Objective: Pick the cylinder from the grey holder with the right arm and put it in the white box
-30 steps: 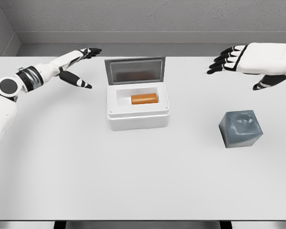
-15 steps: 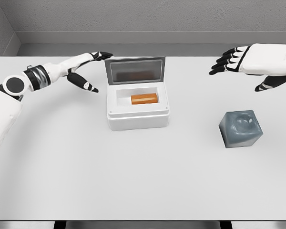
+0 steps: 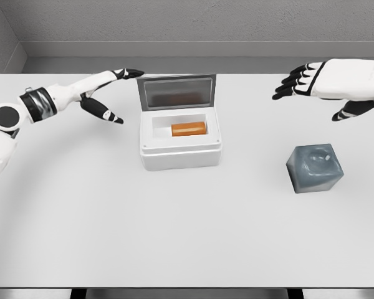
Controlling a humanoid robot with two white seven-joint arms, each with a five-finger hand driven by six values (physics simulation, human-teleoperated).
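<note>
hovering my right robot hand (image 3: 327,84) at the upper right of the frame, fingers spread and empty, i see the cylinder (image 3: 189,129) already lying inside the white box (image 3: 181,156) at centre. the grey holder (image 3: 315,168) sits lower right on the counter (image 3: 187,237). my left robot hand (image 3: 106,93), also open, is just beside the raised lid (image 3: 176,91); a careless sweep could knock it shut. the cylinder lies flat, its long axis running left to right.
</note>
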